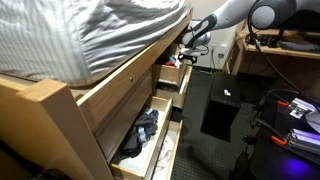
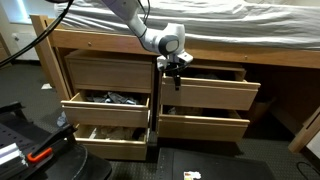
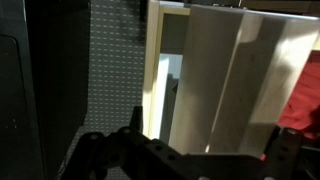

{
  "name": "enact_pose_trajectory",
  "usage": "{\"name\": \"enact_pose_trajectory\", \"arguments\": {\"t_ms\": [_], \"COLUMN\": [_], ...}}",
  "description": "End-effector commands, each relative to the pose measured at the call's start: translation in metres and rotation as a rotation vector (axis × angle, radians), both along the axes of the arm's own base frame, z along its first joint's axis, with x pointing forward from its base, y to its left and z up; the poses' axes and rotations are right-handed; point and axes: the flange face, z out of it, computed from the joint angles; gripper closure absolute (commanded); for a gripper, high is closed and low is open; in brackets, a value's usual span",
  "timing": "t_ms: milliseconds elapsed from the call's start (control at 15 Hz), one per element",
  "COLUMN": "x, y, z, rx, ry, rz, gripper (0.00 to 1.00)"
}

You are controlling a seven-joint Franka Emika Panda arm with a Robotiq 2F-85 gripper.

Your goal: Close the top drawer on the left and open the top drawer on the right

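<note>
The gripper hangs, fingers down, at the front of the top right drawer, near its left end, just under the top front edge of the bed frame. Its fingers are dark and small against the shadow in both exterior views, but they are apart. In the wrist view only blurred black finger shapes fill the bottom edge. The grey, rounded arm comes down from the frame's upper edge and is cut off at the top.

The top drawer on the left sits flush, a plain pale wood panel. The top drawer on the right stands partly pulled out beside the gripper, with a dark slot above its front and red cloth inside. Below the left one, a middle drawer is open and holds dark crumpled clothes. A lower drawer is open too, its contents hard to make out.

A grey-and-white striped sheet drapes over the frame's top edge. On the dark floor stands a black box with a small white label, too small to read. The wrist view shows smooth, blurred light wood boards and a dotted grey surface.
</note>
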Motion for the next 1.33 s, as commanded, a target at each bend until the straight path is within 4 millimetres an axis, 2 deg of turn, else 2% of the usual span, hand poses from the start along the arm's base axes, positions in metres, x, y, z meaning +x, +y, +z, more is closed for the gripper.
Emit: {"name": "enact_pose_trajectory", "arguments": {"t_ms": [0,267,333,533,733,933,1267], "x": [-0.052,-0.087,-0.042,-0.062,-0.066,-0.059,-0.056], "y": [-0.046,-0.067,-0.042,-0.055,-0.057,-0.051,-0.054], "z": [-0.030,-0.025,-0.002,-0.002,-0.001,0.027,0.078], "rx": [-0.020,-0.043,-0.011,-0.026,-0.027,-0.103,-0.312], "ry": [0.024,0.019,-0.020,-0.008,-0.002,-0.008,0.089], "rz": [-0.023,-0.054,-0.029,-0.049,-0.051,-0.027,-0.034], "gripper": [0.00,0.00,0.00,0.00,0.00,0.00,0.00]}}
